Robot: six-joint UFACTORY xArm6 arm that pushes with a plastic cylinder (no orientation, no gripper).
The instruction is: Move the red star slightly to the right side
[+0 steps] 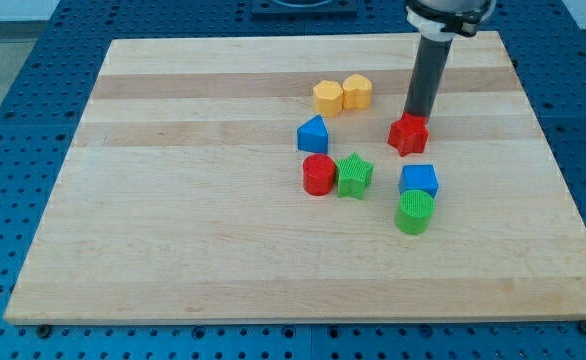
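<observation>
The red star (408,134) lies on the wooden board (173,200), right of centre. My tip (414,116) comes down from the view's top and stands right at the star's top edge, touching it or nearly so. A blue block (313,134) lies to the star's left. A blue cube (418,181) and a green cylinder (414,212) lie below the star.
A yellow hexagon (327,97) and a yellow heart-like block (357,91) lie side by side above the blue block. A red cylinder (319,175) and a green star (354,175) touch each other below it. Blue perforated table surrounds the board.
</observation>
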